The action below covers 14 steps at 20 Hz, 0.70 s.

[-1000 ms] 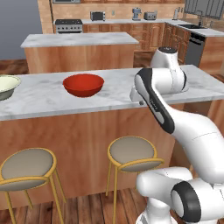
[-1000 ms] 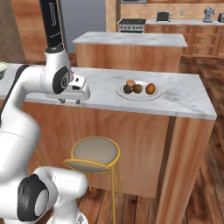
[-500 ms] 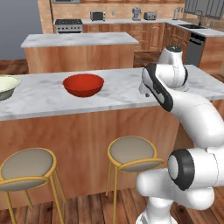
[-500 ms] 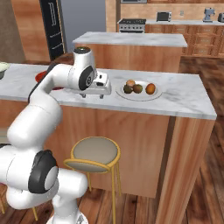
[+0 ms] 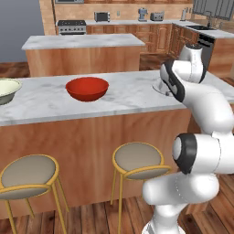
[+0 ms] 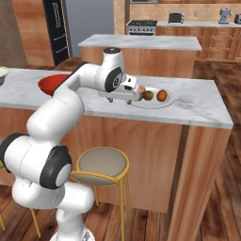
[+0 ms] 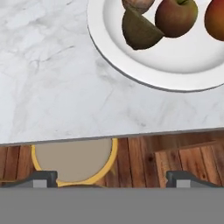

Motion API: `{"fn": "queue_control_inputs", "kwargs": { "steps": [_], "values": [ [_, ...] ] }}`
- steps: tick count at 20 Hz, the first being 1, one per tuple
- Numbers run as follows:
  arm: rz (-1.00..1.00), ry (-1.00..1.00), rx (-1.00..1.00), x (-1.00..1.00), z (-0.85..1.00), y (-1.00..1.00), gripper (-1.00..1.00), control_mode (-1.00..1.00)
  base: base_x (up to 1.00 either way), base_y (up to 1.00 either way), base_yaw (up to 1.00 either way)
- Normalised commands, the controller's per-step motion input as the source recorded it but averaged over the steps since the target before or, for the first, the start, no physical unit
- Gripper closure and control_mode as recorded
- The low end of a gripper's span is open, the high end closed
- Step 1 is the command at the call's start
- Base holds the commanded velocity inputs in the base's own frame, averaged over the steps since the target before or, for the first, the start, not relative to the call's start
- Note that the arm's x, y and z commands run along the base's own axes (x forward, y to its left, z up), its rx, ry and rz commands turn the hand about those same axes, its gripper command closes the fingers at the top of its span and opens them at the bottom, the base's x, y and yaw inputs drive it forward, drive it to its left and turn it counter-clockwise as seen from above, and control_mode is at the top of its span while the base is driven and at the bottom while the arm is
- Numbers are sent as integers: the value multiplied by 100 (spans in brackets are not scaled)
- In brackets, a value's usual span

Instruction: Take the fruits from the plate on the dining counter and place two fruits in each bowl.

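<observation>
Hand view has the plate (image 7: 183,65) sitting ahead of the jaws and off to the right, with four fruits on it: a dark olive-brown wedge (image 7: 139,31) nearest the fingers, a brown one (image 7: 136,5) just past it, a reddish-green apple-looking one (image 7: 176,17) beside those, and an orange-red one (image 7: 216,19) at the far right edge. None of them are between the jaws, they're all well forward of the tips. The gripper (image 7: 111,178) is spread wide with nothing in it, hanging over the front edge of the dining counter (image 7: 52,87), with a stool (image 7: 72,161) visible below. Right base view shows the gripper (image 6: 123,98) just beside the plate (image 6: 165,102). Behind the jaws, further along the counter, are the red bowl (image 5: 87,88) and then the cream bowl (image 5: 7,90), well apart from the plate.
</observation>
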Motion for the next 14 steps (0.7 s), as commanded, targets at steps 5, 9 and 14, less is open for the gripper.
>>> {"fn": "queue_control_inputs", "kwargs": {
  "steps": [5,9,14],
  "values": [
    [-12,2,0,27,0,-25,-100,-100,0,0,0],
    [-10,0,0,36,-3,-16,-100,-100,0,0,0],
    [-10,0,0,50,-7,-1,-100,-100,0,0,0]
  ]
}}
